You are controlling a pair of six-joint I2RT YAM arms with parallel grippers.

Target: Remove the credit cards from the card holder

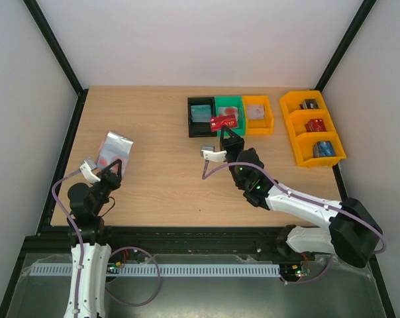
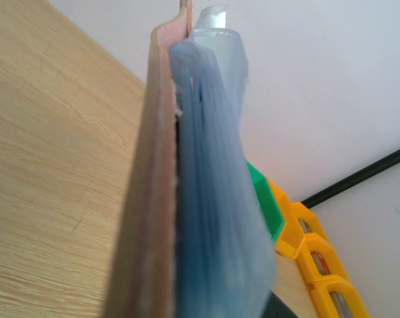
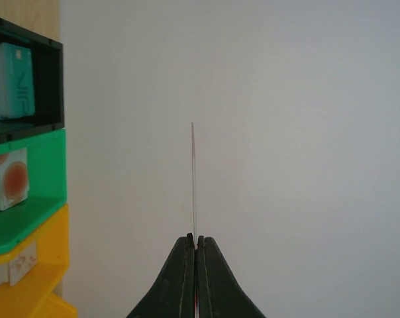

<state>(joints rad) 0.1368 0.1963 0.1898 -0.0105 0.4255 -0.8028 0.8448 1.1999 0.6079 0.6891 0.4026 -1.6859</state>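
Note:
My left gripper (image 1: 110,171) is shut on the lower edge of the card holder (image 1: 115,149) and holds it flat and open above the table's left side. In the left wrist view the holder is edge-on, with tan leather (image 2: 147,218) on the left and blue-grey lining (image 2: 213,199) on the right; it hides my fingers. My right gripper (image 1: 226,135) is shut on a red credit card (image 1: 223,122) and holds it over the green bin. In the right wrist view the black fingertips (image 3: 197,240) pinch the card (image 3: 194,185), seen edge-on.
A black bin (image 1: 191,118), a green bin (image 1: 228,99) and an orange bin (image 1: 269,116) stand side by side at the back centre, with small items inside. A row of yellow bins (image 1: 289,129) with stacks of cards stands at the back right. White walls enclose the table.

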